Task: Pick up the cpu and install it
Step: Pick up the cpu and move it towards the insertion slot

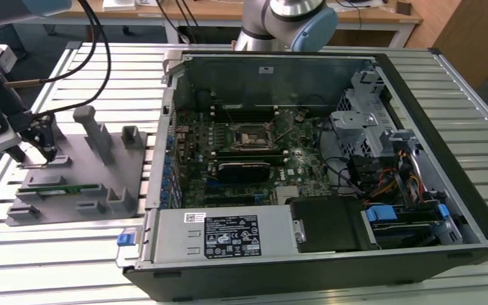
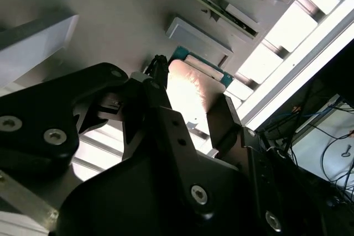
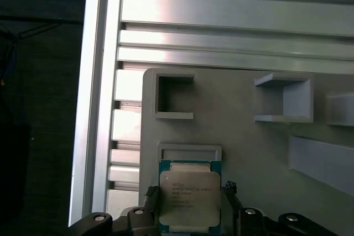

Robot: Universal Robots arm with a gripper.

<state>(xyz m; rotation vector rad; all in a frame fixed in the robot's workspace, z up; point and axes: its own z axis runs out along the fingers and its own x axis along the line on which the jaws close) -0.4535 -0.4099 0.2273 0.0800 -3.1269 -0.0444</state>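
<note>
Slats of bare aluminium make up your bench (image 1: 23, 254). At the exterior view's left, a grey fixture (image 1: 83, 181) holds a green memory stick (image 1: 58, 189) in its near slot. Just beyond it, the tool (image 1: 33, 157) stands over the cpu (image 3: 189, 197) and straddles it. The chip is held flat, silver side up, between the tool's fingers. They are clenched, not released. To the right, the computer case (image 1: 312, 276) lies open on its side, so the socket (image 1: 251, 136) faces up. Wooden desks (image 1: 227, 9) line the far room.
</note>
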